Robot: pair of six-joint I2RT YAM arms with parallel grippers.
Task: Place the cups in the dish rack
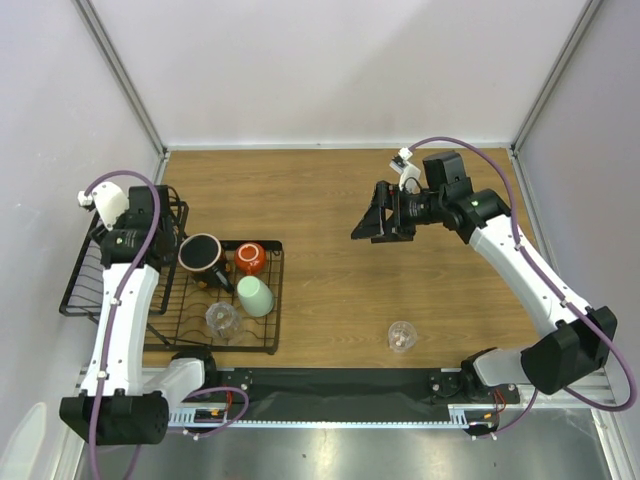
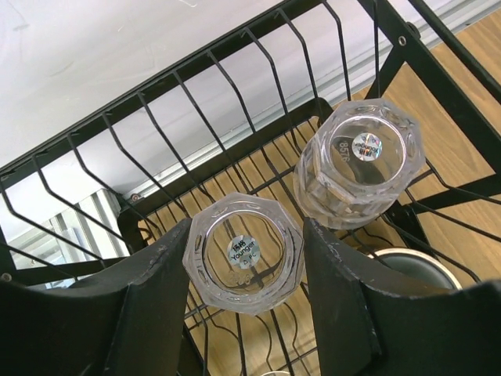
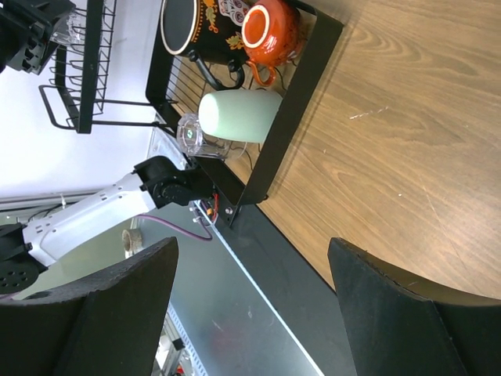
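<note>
Black wire dish rack, four clear tumblers: first tumbler clamped in the left tool at the rack's tall basket, second tumbler inside that basket, third tumbler on the flat grid, fourth tumbler on the bench right of the rack. The grid also holds one dark mug, one orange-red cup and one mint-green cup. Right tool: spread, empty.
</note>
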